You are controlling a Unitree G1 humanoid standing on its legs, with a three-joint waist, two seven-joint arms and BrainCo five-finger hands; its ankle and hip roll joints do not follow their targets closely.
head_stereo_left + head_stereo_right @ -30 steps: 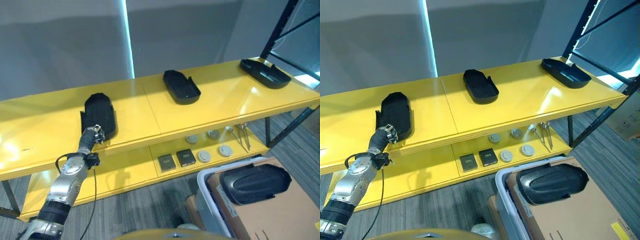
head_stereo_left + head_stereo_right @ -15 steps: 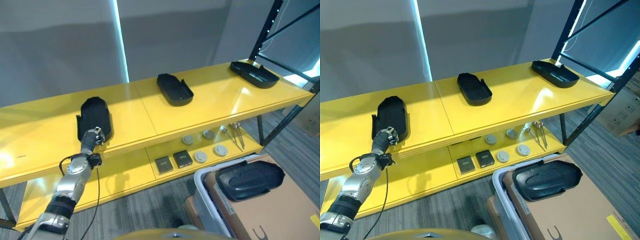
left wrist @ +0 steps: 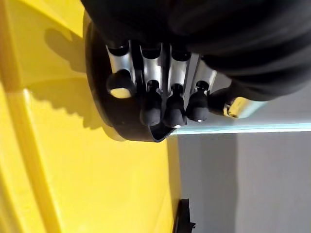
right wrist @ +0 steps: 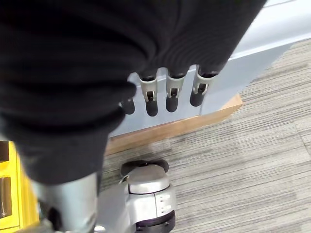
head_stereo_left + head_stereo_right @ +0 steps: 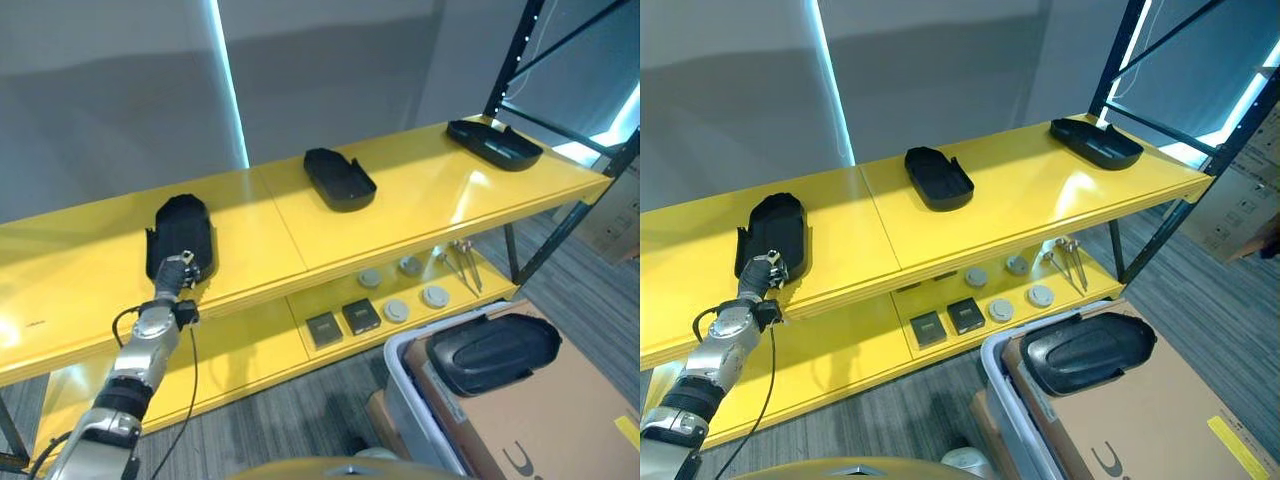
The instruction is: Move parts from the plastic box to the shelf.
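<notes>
Silver left hand at black part on shelf; fingers curled, holding nothing

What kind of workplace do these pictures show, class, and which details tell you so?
Probably a workshop or parts store: a yellow shelf on a dark steel rack holds black moulded parts, small fittings lie on its lower level, and a plastic box stands on the carpeted floor.

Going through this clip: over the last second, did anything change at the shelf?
Little changed: the camera shifted, and so did the leftmost part, slightly. The left hand stays at the near end of the leftmost black part on the yellow shelf, fingers curled, and seems to have pushed slightly further in. The two other shelf parts and the part in the plastic box lie as before.
</notes>
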